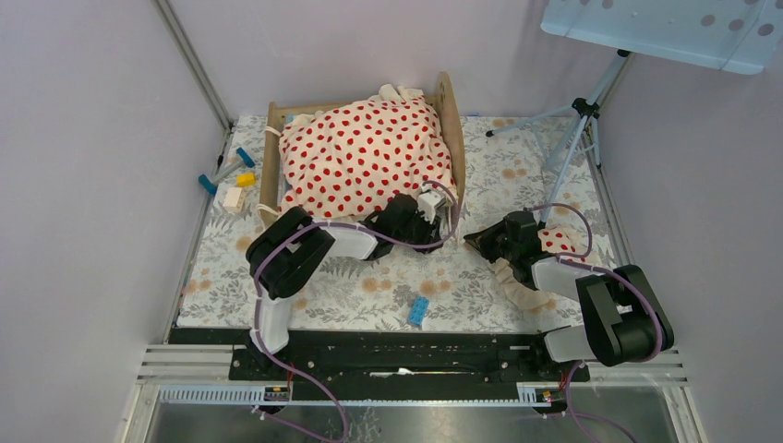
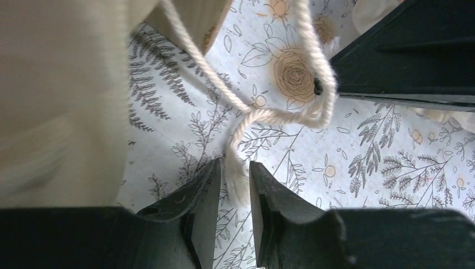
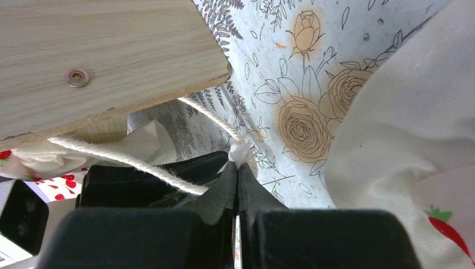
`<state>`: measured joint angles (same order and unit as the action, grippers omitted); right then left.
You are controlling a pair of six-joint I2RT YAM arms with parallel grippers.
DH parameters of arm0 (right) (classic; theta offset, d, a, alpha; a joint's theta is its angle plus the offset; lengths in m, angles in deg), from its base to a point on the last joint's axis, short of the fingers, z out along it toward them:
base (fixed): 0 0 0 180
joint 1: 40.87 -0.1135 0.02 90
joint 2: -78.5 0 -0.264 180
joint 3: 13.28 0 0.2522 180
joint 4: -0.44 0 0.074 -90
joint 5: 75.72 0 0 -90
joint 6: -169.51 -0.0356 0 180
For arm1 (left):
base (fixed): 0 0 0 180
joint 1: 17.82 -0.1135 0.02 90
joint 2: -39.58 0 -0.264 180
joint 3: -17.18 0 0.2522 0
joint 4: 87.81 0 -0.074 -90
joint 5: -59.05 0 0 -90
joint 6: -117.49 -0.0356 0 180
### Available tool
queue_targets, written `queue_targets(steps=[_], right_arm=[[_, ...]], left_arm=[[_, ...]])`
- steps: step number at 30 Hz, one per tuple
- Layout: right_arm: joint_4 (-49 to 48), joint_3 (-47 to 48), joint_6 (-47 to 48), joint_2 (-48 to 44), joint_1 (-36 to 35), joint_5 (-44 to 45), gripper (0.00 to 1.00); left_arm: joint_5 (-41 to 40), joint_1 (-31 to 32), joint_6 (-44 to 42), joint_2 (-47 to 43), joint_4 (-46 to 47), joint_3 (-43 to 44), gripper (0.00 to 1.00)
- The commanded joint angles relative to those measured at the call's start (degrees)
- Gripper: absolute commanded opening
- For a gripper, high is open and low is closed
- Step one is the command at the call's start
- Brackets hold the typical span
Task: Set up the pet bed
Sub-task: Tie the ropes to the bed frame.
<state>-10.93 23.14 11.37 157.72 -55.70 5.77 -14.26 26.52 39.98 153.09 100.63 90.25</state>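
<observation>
The pet bed (image 1: 450, 111), a light-wood frame, stands at the back of the mat under a cream red-dotted blanket (image 1: 369, 152). A cream string (image 2: 263, 115) runs from the bed's near right corner, and its wooden board (image 3: 112, 56) fills the upper left of the right wrist view. My left gripper (image 2: 234, 165) is by that corner (image 1: 432, 208), jaws slightly apart, with the string's frayed tail hanging loose between them. My right gripper (image 3: 238, 167) is shut on the string's other end (image 3: 242, 152), just right of the left one (image 1: 475, 242).
A red-dotted ruffled pillow (image 1: 559, 242) lies under my right arm. A blue brick (image 1: 418, 311) sits on the floral mat (image 1: 369, 286) near the front. Small toy pieces (image 1: 231, 180) lie at the left edge. A tripod (image 1: 577, 129) stands back right.
</observation>
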Motion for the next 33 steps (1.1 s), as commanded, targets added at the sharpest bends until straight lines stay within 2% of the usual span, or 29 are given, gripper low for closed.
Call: queue_targets(steps=[1,9,11,19,21,26,33], right_arm=[[-1.3,1.2,0.9,-0.2,0.3,0.1,0.0],[-1.2,1.0,0.9,-0.6,0.3,0.2,0.0],[-1.1,0.9,0.9,-0.8,0.4,0.3,0.0],[-0.7,0.8,1.1,-1.5,0.3,0.7,0.0],[-0.6,0.8,1.1,-1.7,0.3,0.8,0.0],[-0.1,1.0,1.4,-2.2,0.3,1.3,0.0],[3.3,4.0,4.6,-4.2,0.3,3.3,0.0]], left_arm=[[-4.0,2.0,-3.0,0.5,-1.4,3.3,0.29],[-9.0,4.1,-4.8,2.0,-6.3,5.1,0.28],[-10.5,4.5,-5.6,2.6,-9.1,5.9,0.22],[-15.9,6.7,-8.7,4.8,-15.6,7.9,0.1],[-16.4,7.2,-9.2,5.1,-16.7,8.2,0.0],[-18.4,7.6,-8.7,3.3,-17.2,7.0,0.0],[-19.3,7.7,-8.1,-5.0,-14.3,2.1,0.0]])
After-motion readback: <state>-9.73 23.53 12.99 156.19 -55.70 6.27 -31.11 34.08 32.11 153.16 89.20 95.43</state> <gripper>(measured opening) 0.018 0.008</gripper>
